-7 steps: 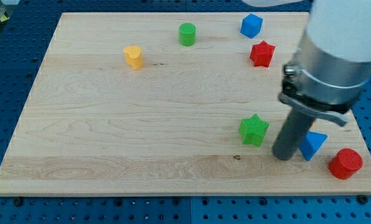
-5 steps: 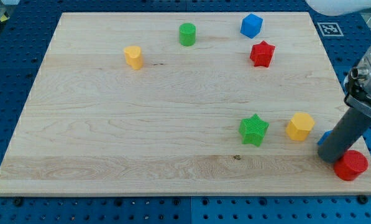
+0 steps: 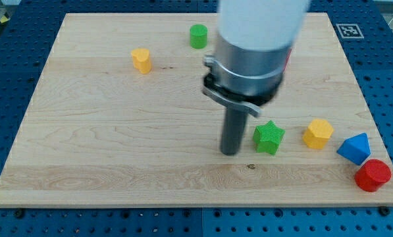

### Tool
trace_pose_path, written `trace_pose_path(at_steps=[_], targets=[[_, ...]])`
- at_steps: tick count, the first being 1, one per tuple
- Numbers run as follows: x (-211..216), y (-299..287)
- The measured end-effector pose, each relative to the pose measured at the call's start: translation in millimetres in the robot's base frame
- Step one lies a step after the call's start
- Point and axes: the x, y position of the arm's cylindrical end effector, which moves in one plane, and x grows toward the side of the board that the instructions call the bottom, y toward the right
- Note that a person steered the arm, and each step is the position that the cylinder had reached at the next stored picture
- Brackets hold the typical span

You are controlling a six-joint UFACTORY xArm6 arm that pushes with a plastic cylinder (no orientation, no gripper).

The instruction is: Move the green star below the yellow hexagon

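Note:
The green star point(image 3: 269, 137) lies on the wooden board point(image 3: 117, 131) at the lower right. The yellow hexagon point(image 3: 318, 133) sits just to its right, at about the same height in the view. My tip point(image 3: 230, 151) rests on the board close to the left of the green star, with a small gap between them. The arm's body rises from the tip toward the view's top and hides part of the board behind it.
A blue triangular block point(image 3: 354, 148) and a red cylinder point(image 3: 372, 175) lie near the lower right corner. A second yellow block point(image 3: 141, 60) and a green cylinder point(image 3: 198, 36) sit at the upper left. The arm hides the upper right blocks.
My tip has swung from the right side, by the blue and red blocks, over to the left of the green star. The green star and yellow hexagon have not moved.

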Motion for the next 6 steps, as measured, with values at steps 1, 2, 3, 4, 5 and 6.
trace_pose_path(at_steps=[1,2,3,4,5,6], targets=[[-38.3,-15.1],[-50.5,26.9],[-36.6,83.5],[-9.1,108.7],[0.1,113.9],[-0.5,98.0]])
